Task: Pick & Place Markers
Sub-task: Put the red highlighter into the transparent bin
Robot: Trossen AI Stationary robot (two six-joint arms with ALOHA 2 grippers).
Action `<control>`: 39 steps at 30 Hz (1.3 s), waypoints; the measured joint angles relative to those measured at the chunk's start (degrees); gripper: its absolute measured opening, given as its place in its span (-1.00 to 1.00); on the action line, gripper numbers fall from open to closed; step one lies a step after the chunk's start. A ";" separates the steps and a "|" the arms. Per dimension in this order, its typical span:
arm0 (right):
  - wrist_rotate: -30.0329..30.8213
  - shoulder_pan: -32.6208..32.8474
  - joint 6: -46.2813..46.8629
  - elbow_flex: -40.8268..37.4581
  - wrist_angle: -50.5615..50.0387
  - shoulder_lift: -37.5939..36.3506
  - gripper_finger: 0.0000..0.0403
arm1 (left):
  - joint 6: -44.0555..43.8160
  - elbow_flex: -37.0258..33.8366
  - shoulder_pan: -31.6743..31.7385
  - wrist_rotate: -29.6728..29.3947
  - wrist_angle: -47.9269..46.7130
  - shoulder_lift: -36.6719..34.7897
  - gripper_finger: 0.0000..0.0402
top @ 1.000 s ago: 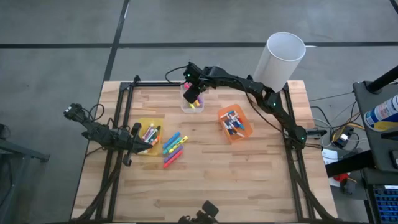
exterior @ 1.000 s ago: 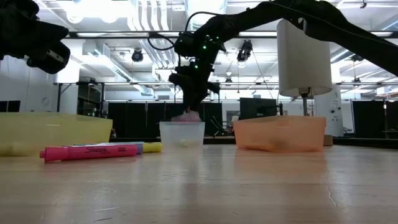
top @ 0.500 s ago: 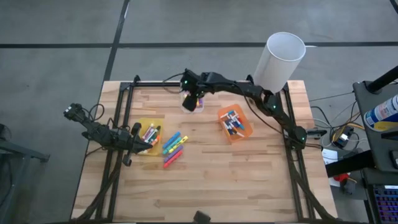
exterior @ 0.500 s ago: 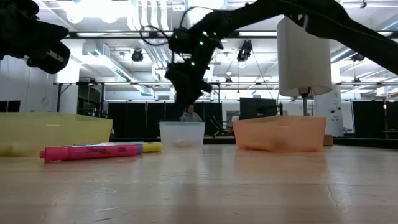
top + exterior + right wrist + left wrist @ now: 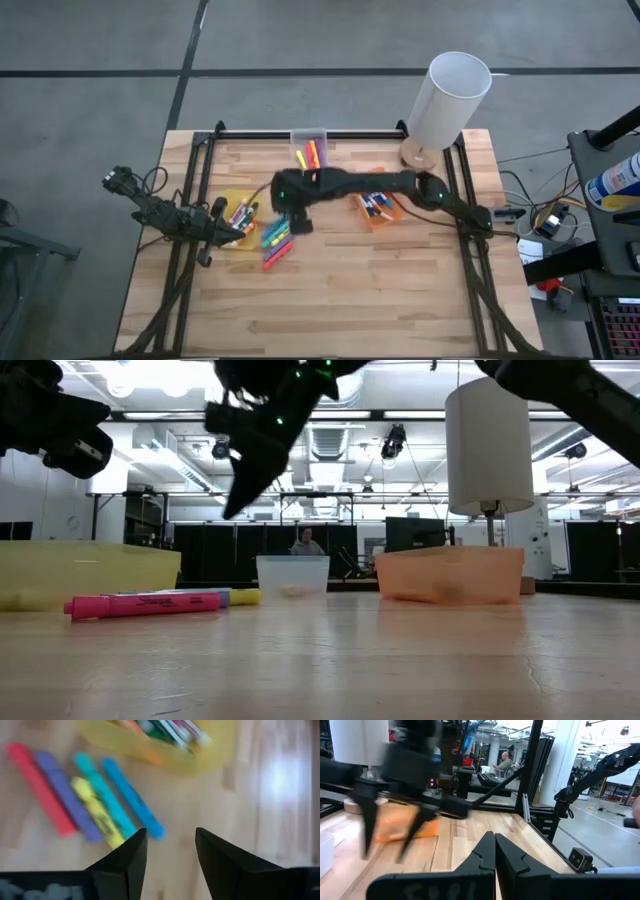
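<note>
Several loose markers (image 5: 277,240) lie side by side on the wooden table, to the right of the yellow bin (image 5: 228,203): pink (image 5: 37,790), purple (image 5: 67,802), yellow (image 5: 97,812), teal (image 5: 105,795) and blue (image 5: 132,797). My right gripper (image 5: 170,831) hovers open above their right end (image 5: 297,222), pointing steeply down with nothing between its fingers. In the low view it hangs high above the table (image 5: 240,495). My left gripper (image 5: 494,851) waits shut and level beside the yellow bin (image 5: 236,229).
The yellow bin (image 5: 165,757) holds slim markers. A clear bin (image 5: 308,138) with yellow and pink markers stands at the far edge. An orange bin (image 5: 383,212) with markers lies partly under my right arm. A white cylinder on a round base (image 5: 448,95) stands far right.
My right gripper has swung from above the clear bin toward the table's near and left side, over the loose markers, rolling about its own axis as it went. A pink marker that showed at the clear bin's rim under the fingers now lies inside the bin.
</note>
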 joint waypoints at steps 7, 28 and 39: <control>-0.24 7.37 -4.74 -2.31 7.20 0.00 -0.20 | 0.01 0.00 0.00 0.01 0.01 0.00 -1.00; -4.52 8.33 -3.12 -17.17 19.18 0.09 -0.22 | 0.01 0.00 0.01 0.00 0.01 0.00 -1.00; -7.62 8.29 0.71 -25.16 25.69 -0.04 -0.31 | 0.01 0.00 0.02 0.00 -0.01 0.00 -1.00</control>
